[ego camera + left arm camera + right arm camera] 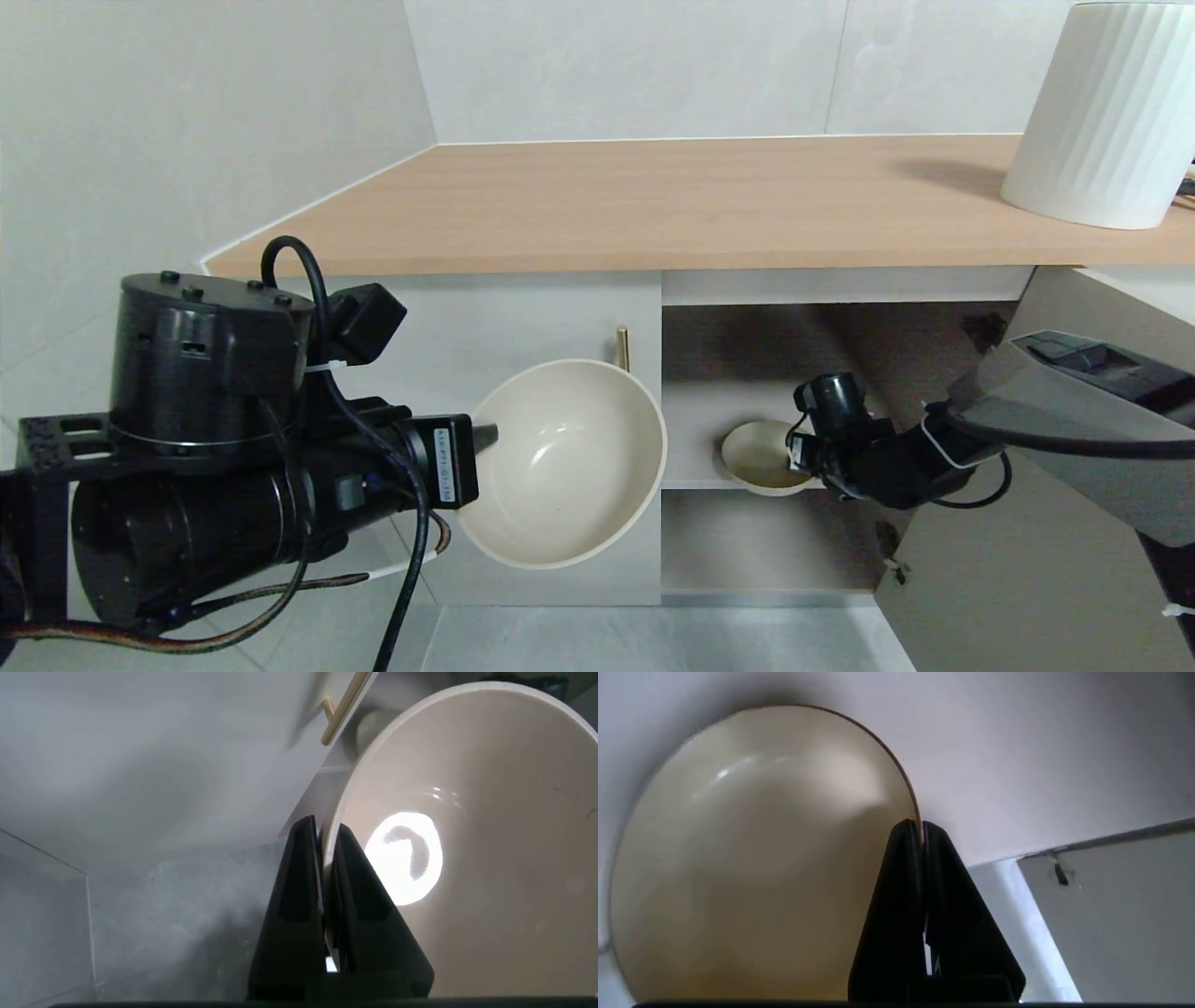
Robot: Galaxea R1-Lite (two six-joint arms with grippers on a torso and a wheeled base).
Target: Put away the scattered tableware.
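Observation:
My left gripper [487, 435] is shut on the rim of a large cream bowl [560, 464], held tilted in the air in front of the closed cabinet door [485, 336]. In the left wrist view the fingers [322, 887] pinch that bowl's [467, 840] edge. My right gripper [801, 457] is inside the open cabinet, shut on the rim of a small cream plate [761, 455] at the middle shelf [695, 483]. The right wrist view shows its gripper [923, 859] clamped on the plate's [757, 849] brown-edged rim.
A wooden countertop [653, 201] runs above the cabinet, with a white ribbed container [1106, 112] at its right end. A brass handle [623, 347] sits on the closed door. The open cabinet door [990, 551] hangs at the right. Grey floor [653, 639] lies below.

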